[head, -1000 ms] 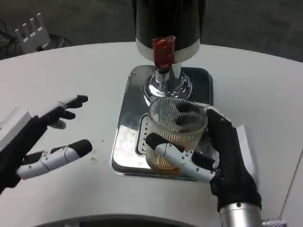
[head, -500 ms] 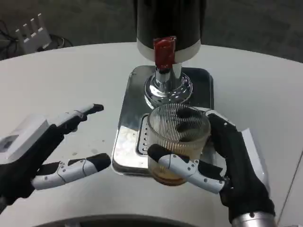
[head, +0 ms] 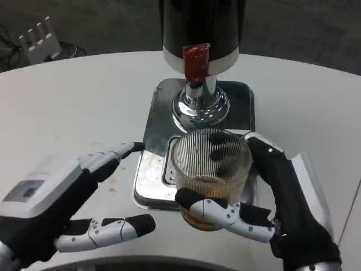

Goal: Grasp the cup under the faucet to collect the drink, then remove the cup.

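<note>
The right robot hand (head: 282, 197) wraps the ribbed glass cup (head: 210, 172), thumb across its front and fingers behind, a grip that keeps it upright so the amber drink (head: 204, 189) pooled at the bottom stays in. The cup is held in the air over the near edge of the chrome drip tray (head: 155, 149), short of the faucet (head: 196, 62) with its red tap, so removal looks underway. The left robot hand (head: 62, 203) hovers just beside the tray near the counter's (head: 73, 101) front edge, fingers spread, holding nothing, perhaps ready to steady. No readable lettering on the dispenser (head: 201, 25).
</note>
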You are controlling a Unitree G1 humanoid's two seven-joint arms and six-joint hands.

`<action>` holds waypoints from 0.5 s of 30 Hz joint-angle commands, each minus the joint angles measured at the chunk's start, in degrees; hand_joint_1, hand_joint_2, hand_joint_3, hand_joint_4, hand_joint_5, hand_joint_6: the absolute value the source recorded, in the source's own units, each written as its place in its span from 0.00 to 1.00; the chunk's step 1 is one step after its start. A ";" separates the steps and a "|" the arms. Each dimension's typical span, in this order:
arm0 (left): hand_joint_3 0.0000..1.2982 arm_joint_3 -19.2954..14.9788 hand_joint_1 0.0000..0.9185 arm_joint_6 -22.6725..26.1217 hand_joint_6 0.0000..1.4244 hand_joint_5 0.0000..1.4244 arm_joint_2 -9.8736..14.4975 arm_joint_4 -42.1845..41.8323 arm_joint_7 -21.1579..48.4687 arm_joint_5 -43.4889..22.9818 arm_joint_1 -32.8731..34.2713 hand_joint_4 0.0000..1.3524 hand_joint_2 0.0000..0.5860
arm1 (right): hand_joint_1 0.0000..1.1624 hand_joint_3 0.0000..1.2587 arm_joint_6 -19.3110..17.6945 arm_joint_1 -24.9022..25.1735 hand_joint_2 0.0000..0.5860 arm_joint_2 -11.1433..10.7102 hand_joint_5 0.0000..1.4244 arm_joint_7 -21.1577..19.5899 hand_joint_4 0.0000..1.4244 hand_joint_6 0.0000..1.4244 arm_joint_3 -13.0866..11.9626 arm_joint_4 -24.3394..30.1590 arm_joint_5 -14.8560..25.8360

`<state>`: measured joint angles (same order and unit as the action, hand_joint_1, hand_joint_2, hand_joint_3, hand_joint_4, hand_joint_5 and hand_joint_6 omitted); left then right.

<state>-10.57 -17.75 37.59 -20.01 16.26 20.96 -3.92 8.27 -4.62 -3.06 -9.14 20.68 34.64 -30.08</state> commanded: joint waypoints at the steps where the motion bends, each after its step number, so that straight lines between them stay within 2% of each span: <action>1: 0.09 -0.18 0.00 1.34 0.15 0.07 -0.02 -2.40 0.74 1.39 -2.55 0.02 0.13 | 0.73 0.77 -4.23 -1.26 0.21 -0.68 0.73 0.55 0.71 0.41 0.36 2.86 -0.84; 15: 0.08 0.38 0.00 3.22 0.14 0.06 -0.12 -5.67 1.45 3.50 -6.65 0.00 0.14 | 0.74 0.77 -5.62 -4.21 0.21 -1.96 0.73 2.89 0.71 0.41 -1.09 6.24 -1.44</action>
<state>-10.53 -15.10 37.58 -24.77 16.89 23.35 -9.31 5.65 -8.48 -5.09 -6.52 19.66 38.64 -31.30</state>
